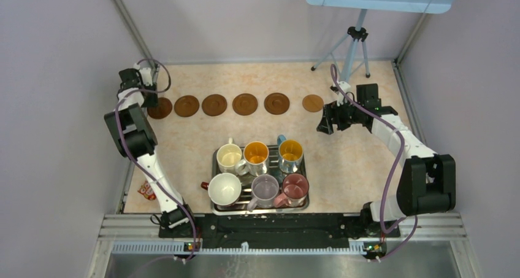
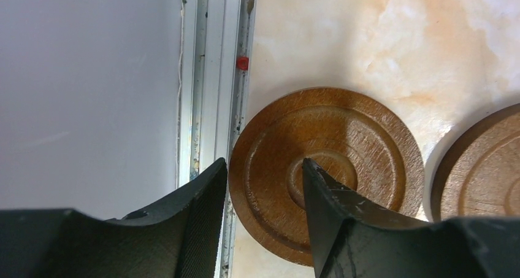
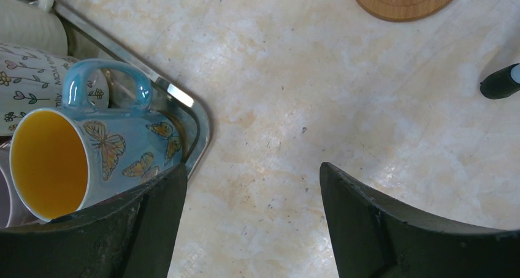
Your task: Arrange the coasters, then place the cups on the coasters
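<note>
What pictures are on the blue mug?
Yellow-orange butterflies on the pale blue mug, which is yellow inside. The right wrist view shows it best.

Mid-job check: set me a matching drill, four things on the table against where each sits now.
Things: 1 tan coaster; 2 leftmost brown coaster; 3 butterfly mug; 4 wide white mug.
Places: A near left corner of the tray; B right end of the coaster row; C under the left hand; D far right corner of the tray.
Pairs: 1-B, 2-C, 3-D, 4-A.
</note>
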`<action>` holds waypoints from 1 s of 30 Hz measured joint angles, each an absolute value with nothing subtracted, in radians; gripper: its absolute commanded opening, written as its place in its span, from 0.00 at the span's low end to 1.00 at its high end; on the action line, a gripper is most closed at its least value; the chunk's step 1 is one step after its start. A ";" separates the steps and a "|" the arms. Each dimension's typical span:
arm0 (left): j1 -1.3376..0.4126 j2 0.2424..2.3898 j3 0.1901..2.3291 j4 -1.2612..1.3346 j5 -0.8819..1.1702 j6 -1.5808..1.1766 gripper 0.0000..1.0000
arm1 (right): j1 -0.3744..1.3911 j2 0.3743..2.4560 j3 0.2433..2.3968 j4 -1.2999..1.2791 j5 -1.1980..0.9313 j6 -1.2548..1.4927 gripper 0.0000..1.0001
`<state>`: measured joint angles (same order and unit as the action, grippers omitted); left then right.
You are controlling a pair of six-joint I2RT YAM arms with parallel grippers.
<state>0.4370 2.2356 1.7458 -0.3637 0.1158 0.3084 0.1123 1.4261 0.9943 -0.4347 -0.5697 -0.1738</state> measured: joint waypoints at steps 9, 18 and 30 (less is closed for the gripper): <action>0.432 2.235 1.822 -0.397 0.146 0.295 0.73 | 0.112 1.426 0.994 -0.435 -0.569 -0.174 0.78; 0.430 1.981 1.690 -0.490 0.366 0.361 0.85 | 0.112 1.423 0.994 -0.438 -0.570 -0.173 0.78; 0.400 1.507 1.438 -0.905 0.775 0.957 0.87 | 0.110 1.340 0.994 -0.456 -0.590 -0.175 0.79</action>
<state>0.4004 1.5074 1.4376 -0.9054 0.7750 0.9569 0.1101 1.3396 0.9939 -0.4564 -0.5900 -0.1749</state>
